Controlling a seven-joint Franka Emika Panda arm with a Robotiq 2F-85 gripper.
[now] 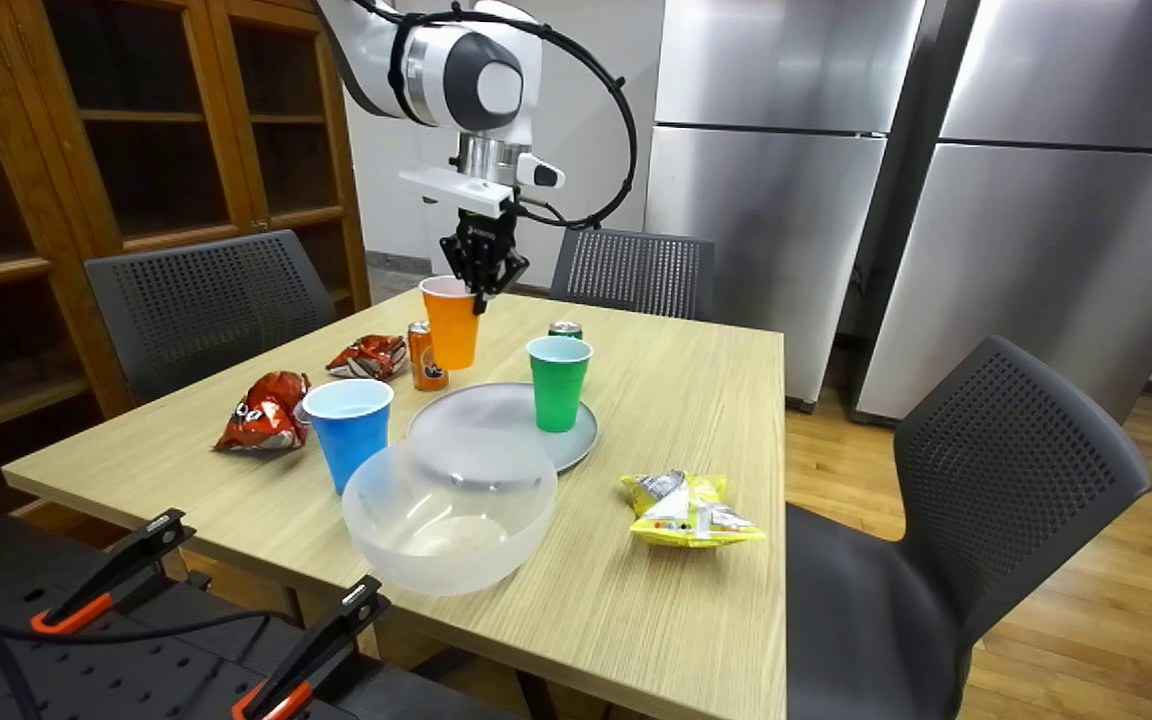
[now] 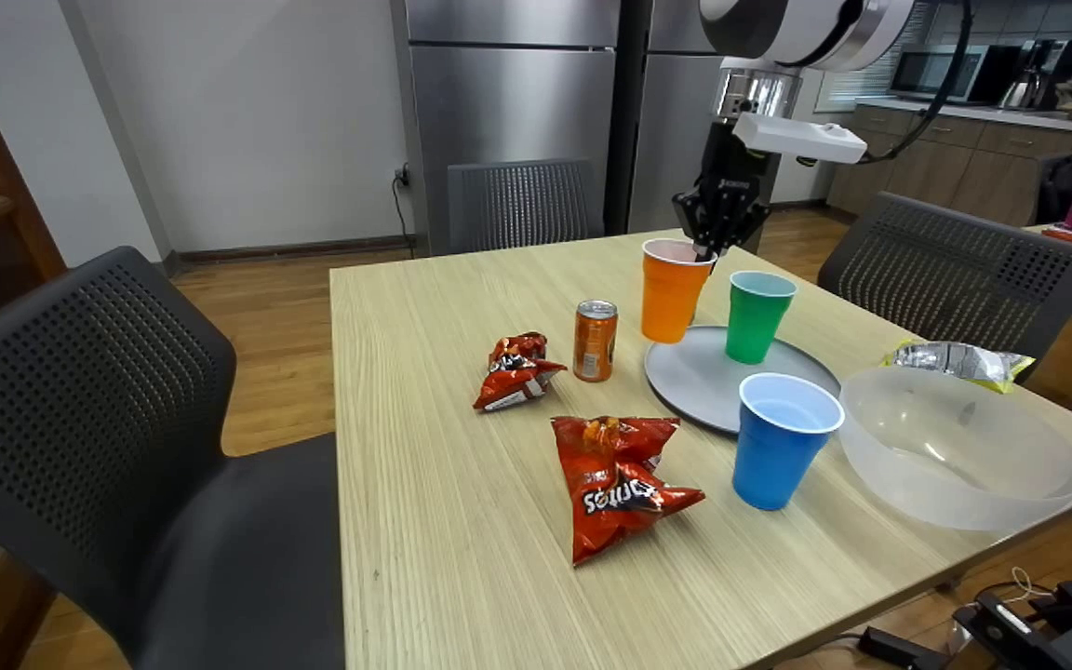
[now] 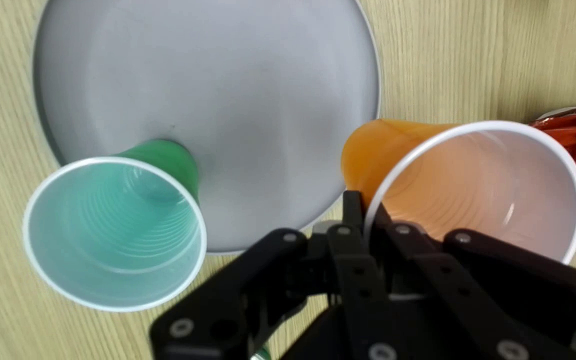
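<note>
My gripper (image 3: pixel 365 212) is shut on the wall of an orange cup (image 3: pixel 468 185), one finger inside the white rim and one outside. In both exterior views the gripper (image 1: pixel 479 298) (image 2: pixel 705 251) grips the rim, and the upright orange cup (image 1: pixel 453 332) (image 2: pixel 670 300) hangs a little above the table beside a grey plate (image 1: pixel 576 455) (image 2: pixel 699 391). A green cup (image 1: pixel 558 395) (image 2: pixel 756 321) stands on the plate near its edge; it also shows at the wrist view's left (image 3: pixel 118 230). An orange can (image 1: pixel 424 358) (image 2: pixel 596 342) stands close to the held cup.
A blue cup (image 1: pixel 351 440) (image 2: pixel 778 456) and a translucent bowl (image 1: pixel 451 530) (image 2: pixel 955 465) stand near the plate. Two red chip bags (image 1: pixel 271 412) (image 2: pixel 517 372) lie on the table (image 2: pixel 462 558). A yellow bag (image 1: pixel 691 515) lies past the bowl. A green can (image 1: pixel 565 329) stands behind the green cup. Chairs (image 1: pixel 1016 460) surround the table.
</note>
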